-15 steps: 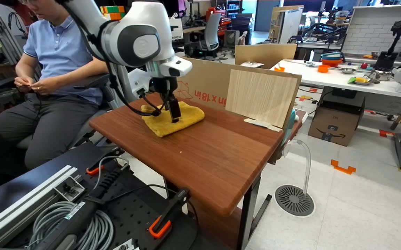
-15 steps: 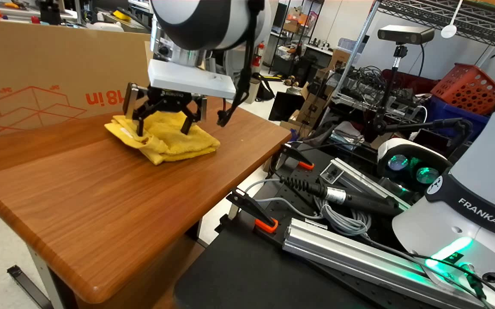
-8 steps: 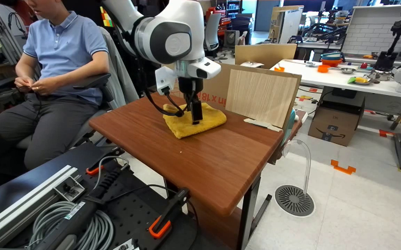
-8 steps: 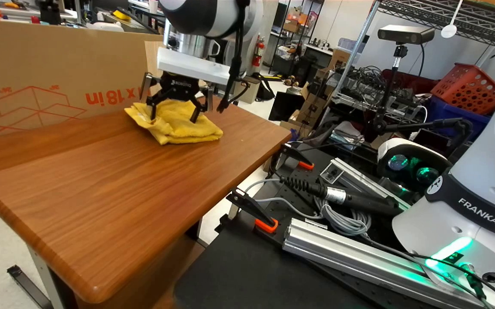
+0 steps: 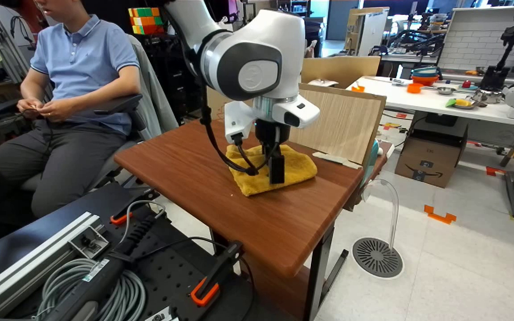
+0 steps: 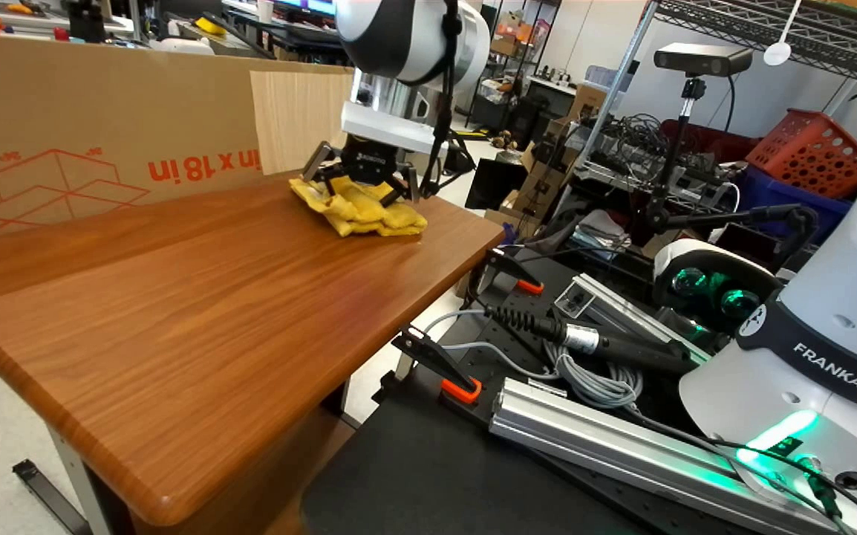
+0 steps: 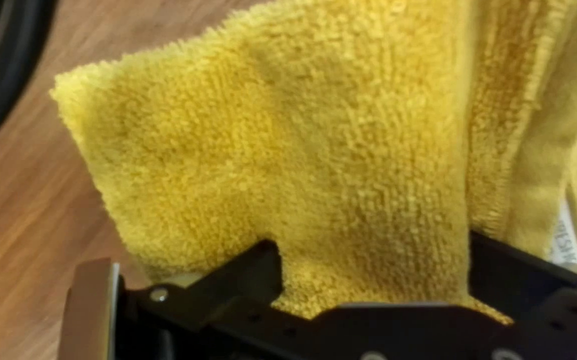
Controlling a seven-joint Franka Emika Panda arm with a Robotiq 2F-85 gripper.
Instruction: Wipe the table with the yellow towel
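Note:
The yellow towel lies folded and rumpled on the brown wooden table (image 5: pixel 239 223). It shows in both exterior views (image 5: pixel 299 168) (image 6: pixel 369 220) and fills most of the wrist view (image 7: pixel 193 150). My gripper (image 6: pixel 360 192) points down onto the towel, its fingers set wide apart and pressing into it. In the wrist view the gripper (image 7: pixel 374 260) has towel bulging up between its two fingers. The bulge covers the inner edge of one finger. The fingertips' ends are sunk in or hidden by the cloth. A white tag on the towel (image 7: pixel 566 235) shows near one finger.
A cardboard sheet (image 6: pixel 102 134) stands along the table's far edge, with a light wood panel (image 5: pixel 335 125) near the towel. A cable (image 5: pixel 217 142) loops beside the gripper. A seated person (image 5: pixel 79 67) is beside the table. Clamps (image 5: pixel 206 292) sit on the black base near the table edge.
The gripper and towel have slid together along the table, rightward in both exterior views and towards the end with the wood panel. The towel is more bunched up. The finger spacing looks unchanged.

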